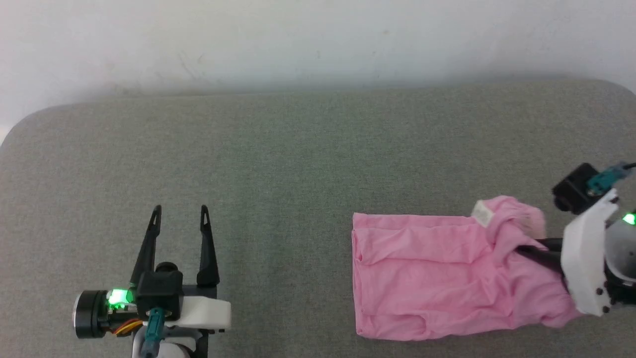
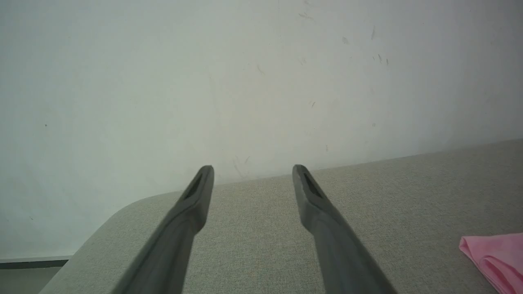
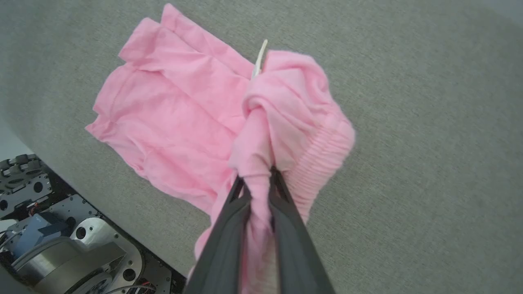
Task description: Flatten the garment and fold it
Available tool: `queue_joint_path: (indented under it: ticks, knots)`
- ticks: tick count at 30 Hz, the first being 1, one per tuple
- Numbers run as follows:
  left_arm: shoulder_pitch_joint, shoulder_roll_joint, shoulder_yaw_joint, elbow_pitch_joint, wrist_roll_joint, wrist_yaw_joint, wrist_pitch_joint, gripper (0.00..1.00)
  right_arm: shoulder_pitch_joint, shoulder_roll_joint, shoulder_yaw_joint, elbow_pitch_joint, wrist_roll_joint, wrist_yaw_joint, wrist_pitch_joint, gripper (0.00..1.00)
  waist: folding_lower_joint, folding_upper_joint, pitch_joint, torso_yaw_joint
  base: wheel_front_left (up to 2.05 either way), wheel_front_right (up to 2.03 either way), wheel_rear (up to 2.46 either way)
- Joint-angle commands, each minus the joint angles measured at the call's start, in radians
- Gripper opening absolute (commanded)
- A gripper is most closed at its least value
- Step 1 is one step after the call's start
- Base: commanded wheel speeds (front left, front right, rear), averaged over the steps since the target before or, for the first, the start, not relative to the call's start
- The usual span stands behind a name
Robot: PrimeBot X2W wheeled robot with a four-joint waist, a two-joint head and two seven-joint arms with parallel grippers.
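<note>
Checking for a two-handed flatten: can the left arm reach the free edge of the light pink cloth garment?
Probably yes: the open left gripper sits over the grey fabric tabletop, with nothing between it and the pink cloth garment, whose far end the right gripper pinches.

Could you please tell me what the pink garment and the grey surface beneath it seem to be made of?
The garment looks like thin, soft, matte knit cloth: it creases and bunches, with a ribbed gathered waistband. The surface seems covered in matte grey woven fabric, going by its fine speckled weave.
</note>
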Motion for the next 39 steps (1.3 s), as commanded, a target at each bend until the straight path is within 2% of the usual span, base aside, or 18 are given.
queue_joint_path:
  ticks: [1, 4, 7, 10, 13, 19, 22, 23, 24, 25, 31, 35, 39]
  knots:
    - [0.008, -0.009, 0.007, 0.001, 0.007, -0.006, -0.005, 1.0, -0.006, 0.023, -0.001, -0.041, 0.0, -0.001, 0.013, 0.0, 0.0, 0.0, 0.009, 0.01, 0.0, 0.0, 0.0]
    - [-0.005, -0.022, 0.006, -0.003, 0.014, -0.015, -0.005, 1.0, -0.032, 0.07, 0.017, -0.088, -0.014, -0.001, 0.048, 0.0, 0.0, 0.0, 0.026, 0.031, 0.0, 0.0, 0.0]
    - [-0.022, -0.034, 0.008, -0.005, 0.021, -0.017, -0.005, 1.0, -0.078, 0.142, 0.048, -0.08, -0.045, -0.001, 0.07, 0.0, 0.0, 0.0, 0.057, 0.051, 0.0, 0.0, 0.0]
    - [-0.042, -0.047, 0.008, -0.001, 0.027, -0.021, -0.005, 1.0, -0.126, 0.239, 0.077, 0.003, -0.055, -0.001, 0.078, 0.0, 0.0, 0.0, 0.082, 0.073, 0.0, 0.0, 0.0]
    - [-0.06, -0.058, 0.006, 0.003, 0.032, -0.025, -0.005, 1.0, -0.158, 0.298, 0.139, 0.105, -0.095, -0.001, 0.083, 0.0, 0.0, 0.0, 0.102, 0.096, 0.0, 0.0, 0.0]
    - [-0.075, -0.074, 0.006, 0.011, 0.038, -0.027, -0.005, 1.0, -0.163, 0.354, 0.252, 0.288, -0.129, -0.001, 0.04, 0.0, 0.0, 0.0, 0.12, 0.127, 0.0, 0.0, 0.0]
    - [-0.073, -0.076, 0.011, 0.014, 0.038, -0.025, -0.005, 1.0, -0.165, 0.363, 0.271, 0.322, -0.125, -0.001, 0.005, 0.0, 0.0, 0.0, 0.117, 0.126, 0.0, 0.0, 0.0]
    - [-0.07, -0.077, 0.016, 0.017, 0.037, -0.023, -0.005, 1.0, -0.17, 0.363, 0.283, 0.326, -0.127, -0.001, -0.017, 0.12, 0.0, 0.0, 0.114, 0.122, 0.0, 0.0, 0.0]
    - [-0.066, -0.076, 0.021, 0.02, 0.035, -0.023, -0.005, 1.0, -0.176, 0.359, 0.296, 0.322, -0.128, -0.001, -0.042, 0.97, 0.0, 0.0, 0.108, 0.117, 0.0, 0.0, 0.0]
    - [-0.063, -0.075, 0.027, 0.024, 0.033, -0.022, -0.005, 1.0, -0.183, 0.352, 0.306, 0.316, -0.126, -0.001, -0.067, 1.0, 0.0, 0.0, 0.1, 0.111, 0.0, 0.0, 0.0]
    - [-0.04, -0.067, 0.054, 0.038, 0.027, -0.028, -0.005, 1.0, -0.235, 0.275, 0.289, 0.214, -0.129, -0.001, -0.268, 1.0, 0.0, 0.0, 0.041, 0.056, 0.0, 0.0, 0.0]
    - [-0.031, -0.066, 0.069, 0.043, 0.023, -0.034, -0.005, 1.0, -0.26, 0.228, 0.215, 0.147, -0.186, -0.001, -0.471, 1.0, 0.0, 0.0, 0.018, 0.015, 0.0, 0.0, 0.0]
    - [-0.03, -0.066, 0.081, 0.043, 0.022, -0.041, -0.005, 1.0, -0.239, 0.225, 0.09, 0.169, -0.262, -0.001, -0.666, 1.0, 0.0, 0.0, 0.004, -0.02, 0.0, 0.0, 0.0]
